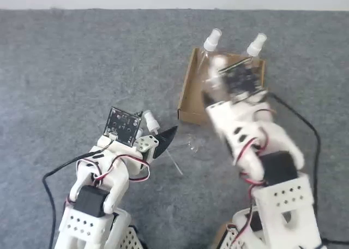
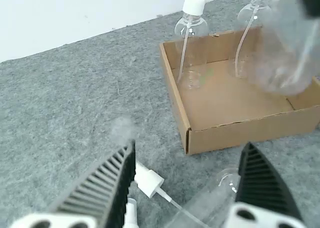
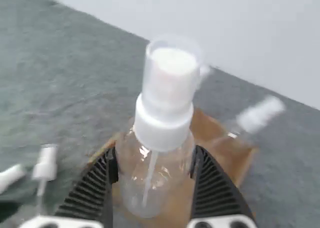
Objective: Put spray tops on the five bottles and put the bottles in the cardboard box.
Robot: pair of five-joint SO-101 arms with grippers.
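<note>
- The capped spray bottle (image 3: 159,138) is clamped between the right gripper's (image 3: 154,160) fingers, over the cardboard box (image 1: 187,88).
- Two more capped bottles (image 1: 210,48) stand against the box's far wall, at its 12 o'clock side.
- A loose spray top (image 2: 149,180) lies on the felt between the left gripper's (image 2: 190,148) spread jaws.
- An uncapped bottle (image 2: 216,200) lies at the spray top's 3 o'clock.
- From that gripper, the box sits at 1 o'clock.

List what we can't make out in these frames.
- Right wrist view: the held bottle in the right gripper hides the cardboard box floor, so whether its base rests there is unclear.
- High view: the right arm covers the held bottle and part of the box.
- Left wrist view: the lying clear bottle by the open left gripper is cut off by the frame edge; its neck is hard to tell.
</note>
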